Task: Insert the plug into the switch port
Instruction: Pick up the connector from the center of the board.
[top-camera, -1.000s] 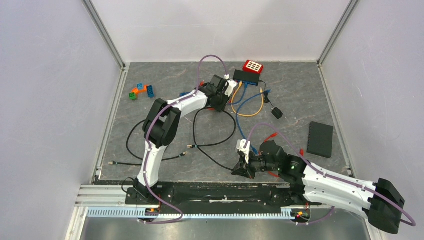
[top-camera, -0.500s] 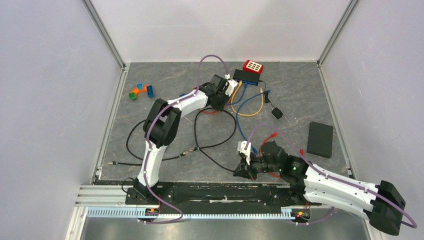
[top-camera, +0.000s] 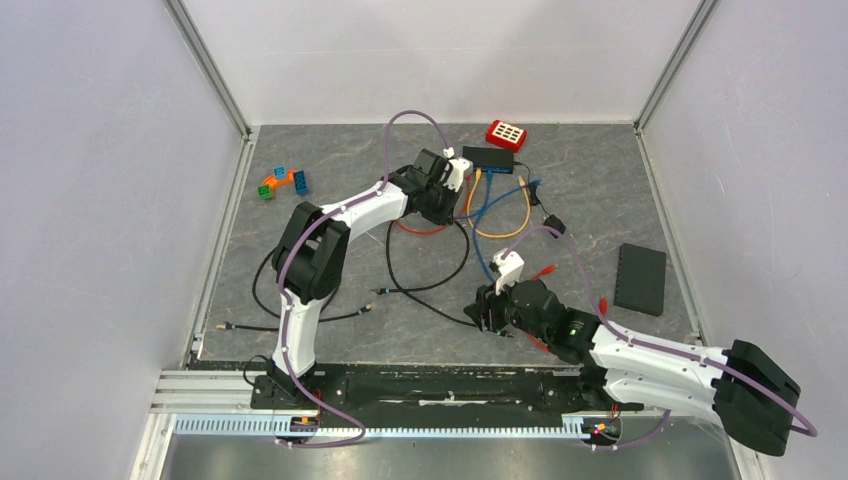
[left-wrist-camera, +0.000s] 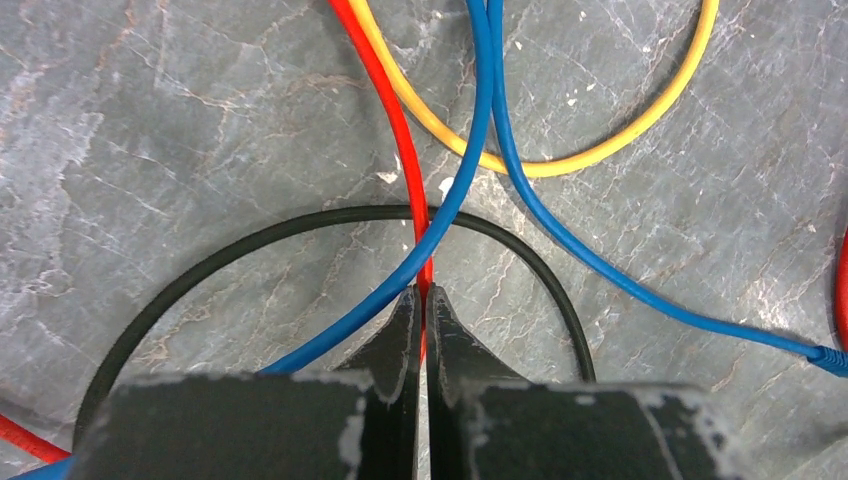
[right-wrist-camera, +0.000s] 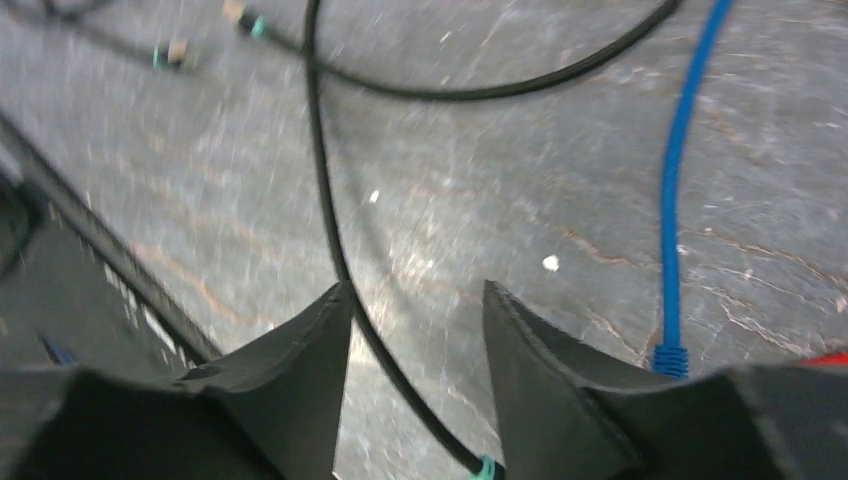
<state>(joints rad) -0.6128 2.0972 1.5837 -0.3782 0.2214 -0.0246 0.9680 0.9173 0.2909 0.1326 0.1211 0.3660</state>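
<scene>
From above, the left gripper (top-camera: 438, 208) reaches to the far middle of the table (top-camera: 600, 200), over a tangle of cables just near of the black switch (top-camera: 490, 158). A red box (top-camera: 506, 133) sits just beyond the switch on its right, coloured blocks (top-camera: 283, 182) lie far left, and a flat black box (top-camera: 640, 278) lies to the right. The right gripper (top-camera: 487, 312) hangs low over the near middle, beside a black cable (top-camera: 430, 290).

In the left wrist view, the left gripper (left-wrist-camera: 421, 295) has its fingers pressed together, pinching the red cable (left-wrist-camera: 398, 130). Blue cables (left-wrist-camera: 485, 50) cross it, a yellow cable (left-wrist-camera: 560, 165) loops beyond, and a black cable (left-wrist-camera: 200, 275) arcs beneath. The red cable's plug cannot be made out.

In the blurred right wrist view, the right gripper (right-wrist-camera: 415, 295) has its fingers spread and holds nothing. The black cable (right-wrist-camera: 330, 220) runs on the table between them, and a blue cable (right-wrist-camera: 672, 200) lies to the right.
</scene>
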